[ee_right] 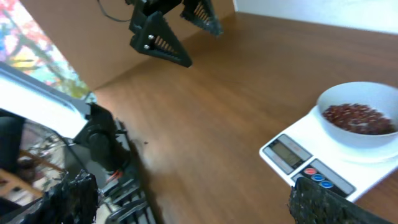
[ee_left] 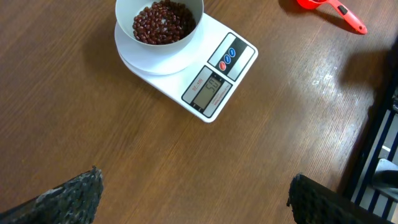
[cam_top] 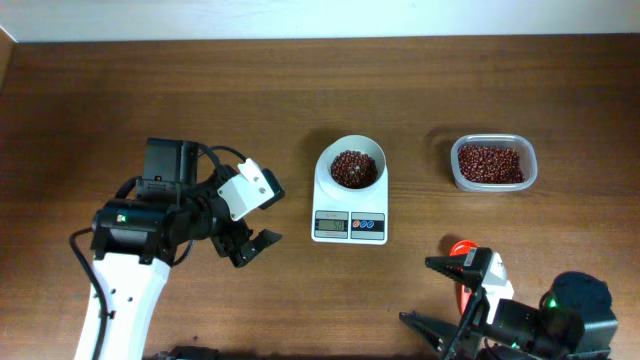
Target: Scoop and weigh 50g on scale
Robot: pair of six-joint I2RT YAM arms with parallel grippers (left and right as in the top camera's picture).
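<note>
The white scale (cam_top: pixel 349 227) stands mid-table, its round bowl holding a small heap of reddish-brown beans (cam_top: pixel 353 168). My left gripper (cam_top: pixel 262 215) hovers left of the scale, open and empty. In the left wrist view the scale (ee_left: pixel 211 78) and beans (ee_left: pixel 163 22) lie ahead of the left gripper (ee_left: pixel 194 180). My right gripper (cam_top: pixel 435 295) hangs open at the front right with nothing between its fingers. The right wrist view shows the scale (ee_right: pixel 292 158) and beans (ee_right: pixel 357 117) to the right of the right gripper (ee_right: pixel 189 183).
A clear plastic tub (cam_top: pixel 531 172) full of beans sits at the back right. An orange scoop (cam_top: pixel 460 249) lies on the table by the right gripper, partly hidden; the scoop (ee_left: pixel 329 7) also shows in the left wrist view. The table's front edge is close below.
</note>
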